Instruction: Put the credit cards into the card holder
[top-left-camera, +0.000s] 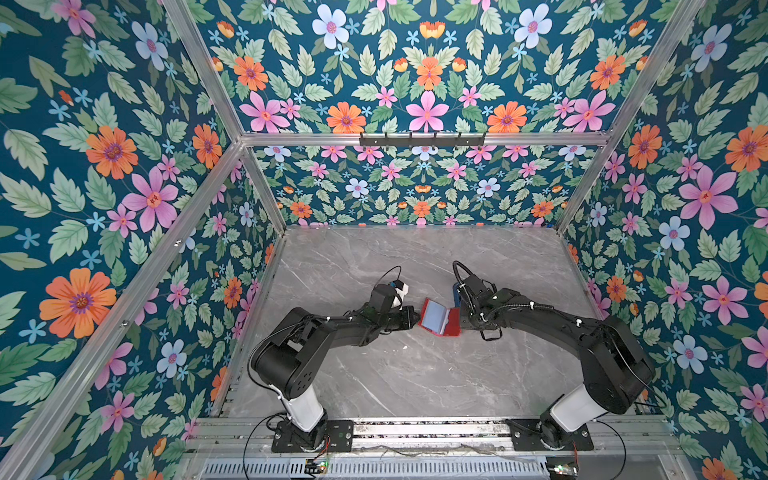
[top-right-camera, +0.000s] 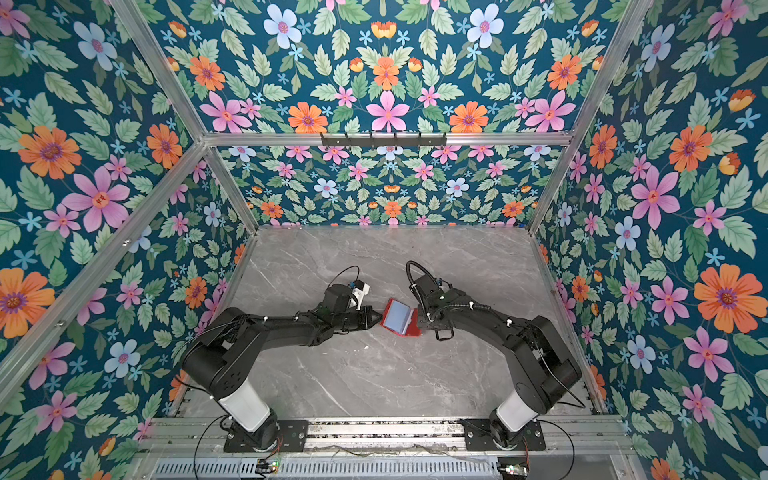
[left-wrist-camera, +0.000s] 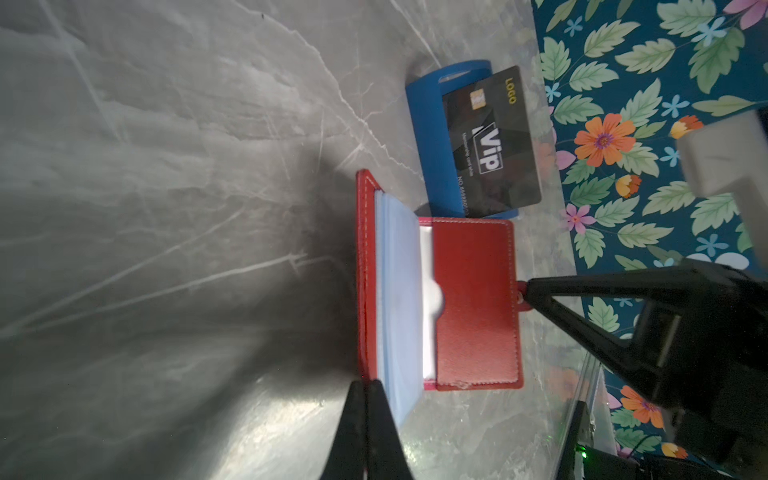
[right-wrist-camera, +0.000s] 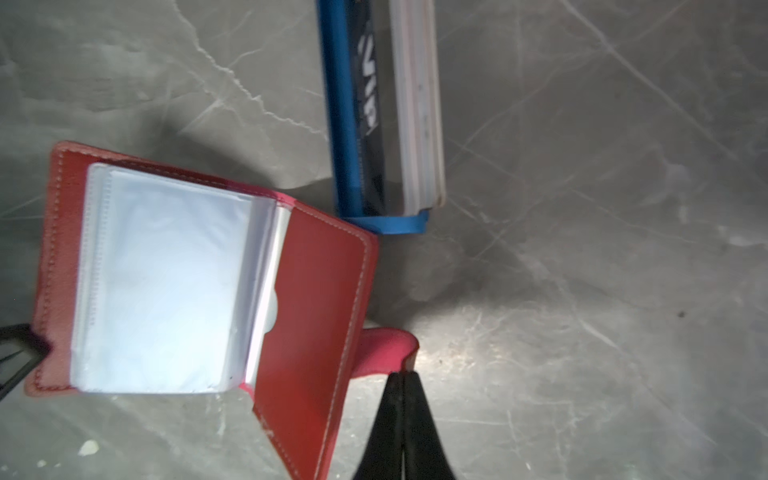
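Card holder (left-wrist-camera: 473, 299) open; left tool (left-wrist-camera: 365, 388) clamps its cover (right-wrist-camera: 52, 249), right tool (right-wrist-camera: 404, 376) its strap (right-wrist-camera: 382, 349).

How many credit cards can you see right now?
1 clearly: the black VIP card, standing in the blue stand beside the card holder. Pale edges stacked behind it may be more cards.

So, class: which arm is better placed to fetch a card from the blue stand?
Probably right: the blue stand sits nearer the right gripper, which pinches only the strap of the card holder; the left gripper grips its cover.
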